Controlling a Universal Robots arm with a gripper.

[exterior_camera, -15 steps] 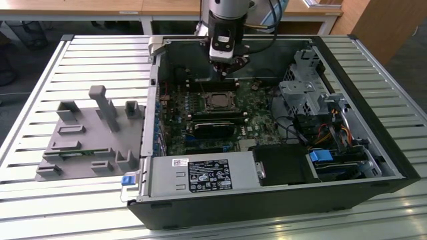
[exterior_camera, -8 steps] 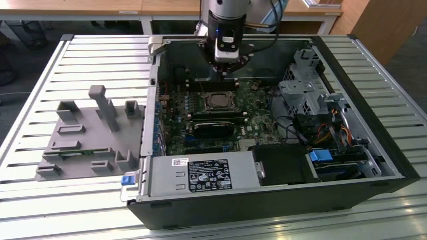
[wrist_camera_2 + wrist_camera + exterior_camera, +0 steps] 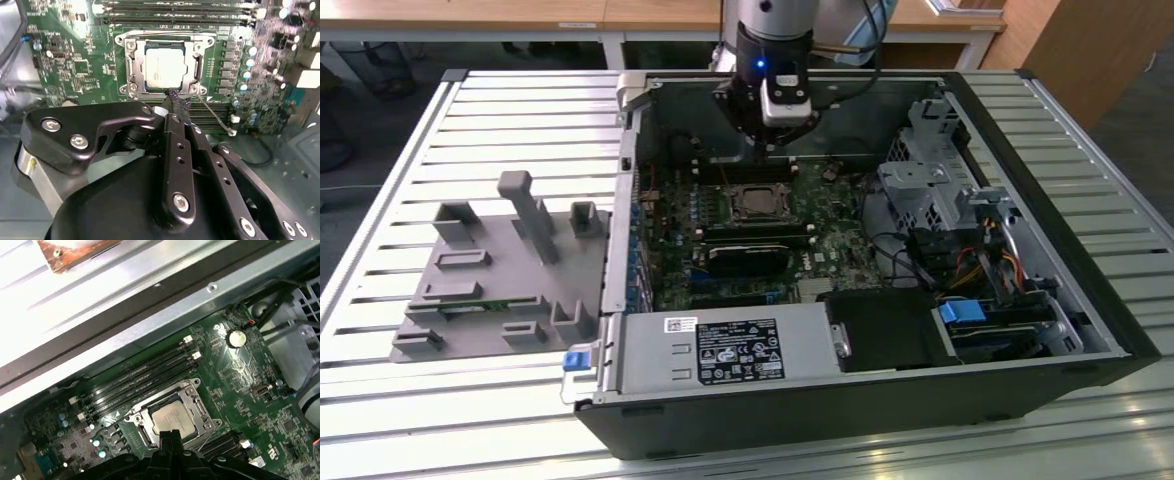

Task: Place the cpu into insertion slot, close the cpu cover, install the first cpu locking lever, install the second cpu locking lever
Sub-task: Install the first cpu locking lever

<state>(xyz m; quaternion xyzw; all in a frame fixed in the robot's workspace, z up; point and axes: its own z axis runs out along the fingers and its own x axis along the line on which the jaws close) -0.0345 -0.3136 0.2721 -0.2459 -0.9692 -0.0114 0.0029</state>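
Note:
The cpu (image 3: 162, 68) lies flat in the insertion slot (image 3: 197, 89) on the green motherboard (image 3: 75, 65), its silver top facing up. The cpu cover (image 3: 131, 65) lies down flat around it as a silvery frame. A thin wire locking lever (image 3: 217, 117) sticks out free from one socket corner. My gripper (image 3: 176, 102) hangs just over the socket's edge by that corner, its black fingers together and nothing visible between them. In the exterior view the gripper (image 3: 767, 155) stands inside the open computer case just behind the cpu (image 3: 754, 203). The first wrist view shows the cpu (image 3: 172, 420) beyond the fingertips (image 3: 170, 437).
Long black memory slots (image 3: 140, 377) run beside the socket. The case holds a power supply (image 3: 720, 350) at the front and a drive cage (image 3: 934, 190) with cables on the exterior view's right. A grey fixture tray (image 3: 494, 270) sits on the slatted table at the exterior view's left.

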